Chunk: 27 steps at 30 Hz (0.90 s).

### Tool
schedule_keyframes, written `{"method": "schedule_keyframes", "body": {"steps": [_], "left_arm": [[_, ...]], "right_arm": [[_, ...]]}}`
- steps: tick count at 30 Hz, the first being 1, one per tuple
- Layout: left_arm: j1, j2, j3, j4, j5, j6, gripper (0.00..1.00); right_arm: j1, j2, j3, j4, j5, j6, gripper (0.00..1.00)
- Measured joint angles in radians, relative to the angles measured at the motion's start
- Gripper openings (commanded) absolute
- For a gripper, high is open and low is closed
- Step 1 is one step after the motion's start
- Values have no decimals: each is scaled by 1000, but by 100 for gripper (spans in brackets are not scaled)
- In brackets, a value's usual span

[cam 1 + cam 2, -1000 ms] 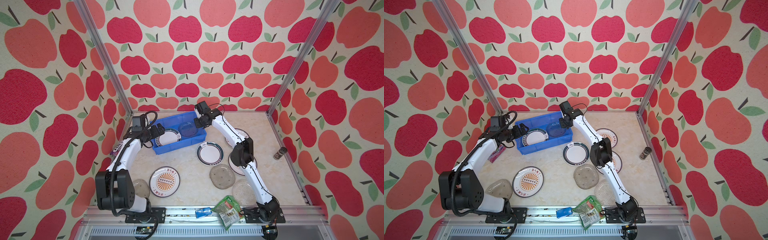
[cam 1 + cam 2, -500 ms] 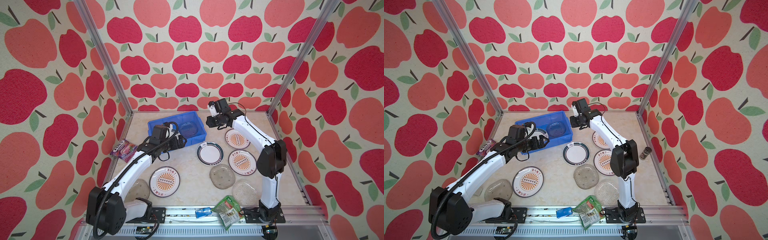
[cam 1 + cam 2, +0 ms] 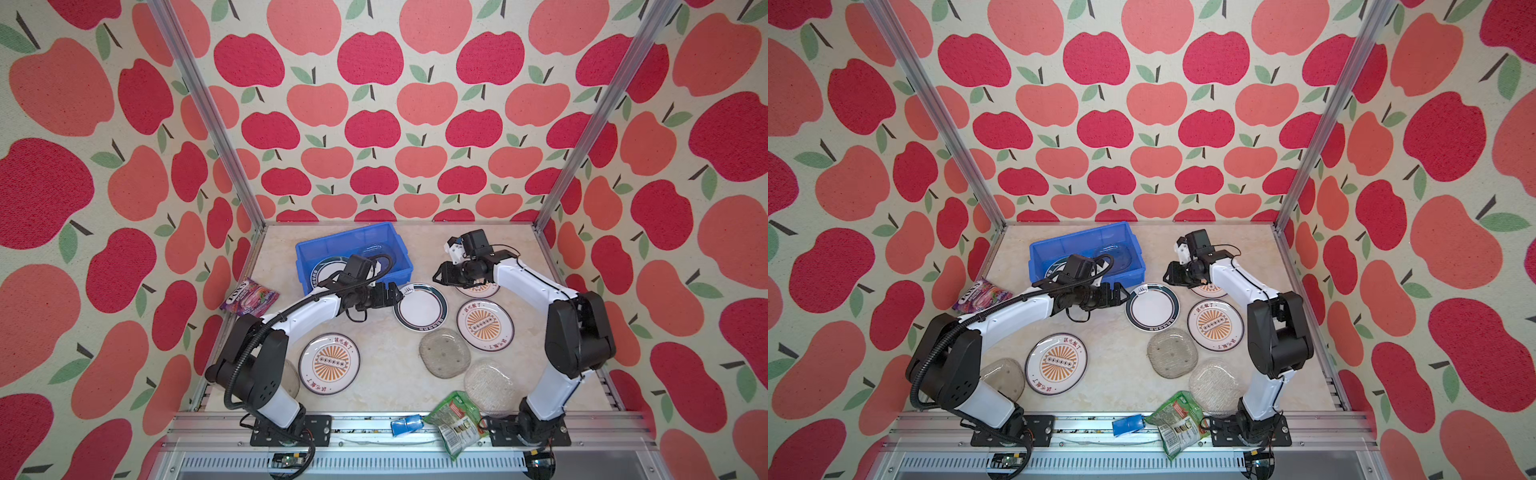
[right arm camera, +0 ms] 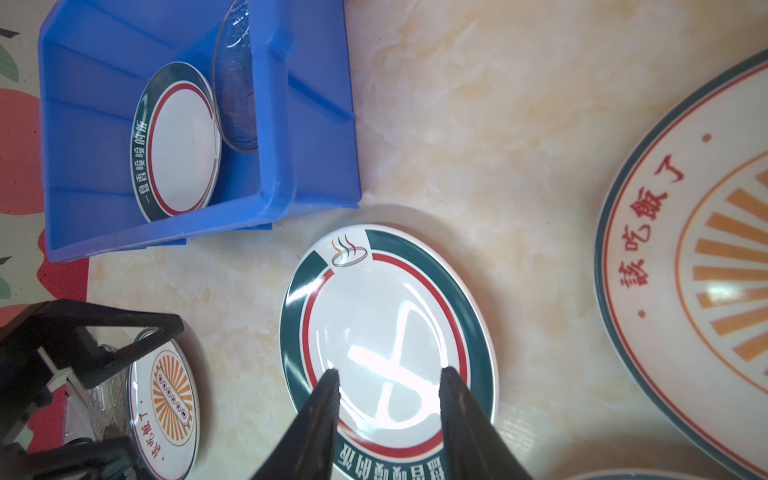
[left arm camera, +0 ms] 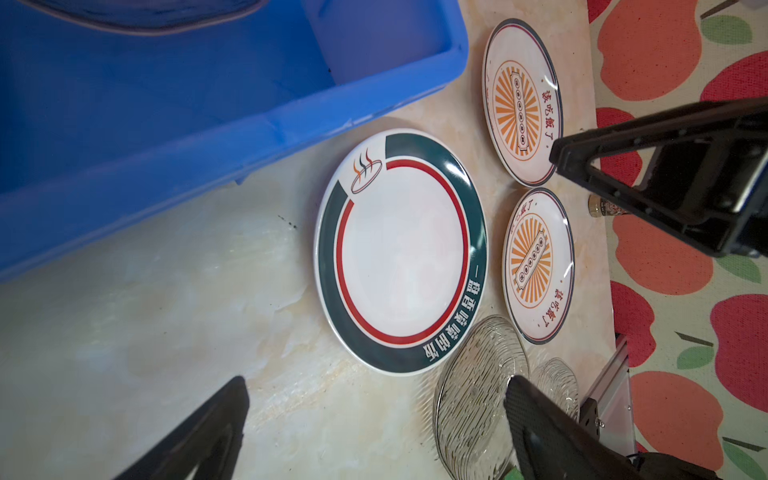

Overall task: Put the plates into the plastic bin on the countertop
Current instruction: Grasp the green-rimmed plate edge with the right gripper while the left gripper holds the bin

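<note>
Moved: both arms, plastic bin [image 3: 353,241] to dark-rimmed plate [image 3: 420,306].
Left hand [image 3: 392,293]: wide apart.
Right hand [image 4: 388,395]: half apart.
Plate: likely stiff, slick, fragile; we pinch its rim.

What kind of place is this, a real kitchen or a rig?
Most likely a staged robot test cell, not a real kitchen: apple-print wall panels on aluminium posts, a small marble-look countertop, and the left arm and right arm bolted to its front rail.

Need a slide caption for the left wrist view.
Open left hand faces the dark-rimmed plate on the countertop, just outside the blue bin.
</note>
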Motion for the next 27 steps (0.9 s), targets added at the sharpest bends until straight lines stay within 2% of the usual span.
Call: {"method": "schedule_keyframes", "body": {"steps": [15,27], "left_arm": [[2,137,27,35,45,8,98],[2,208,82,36,72,31,98]], "right_arm": [[-47,2,-69,8,-10,-8,46],[-48,80,-79,-1,-13,-31,46]]}}
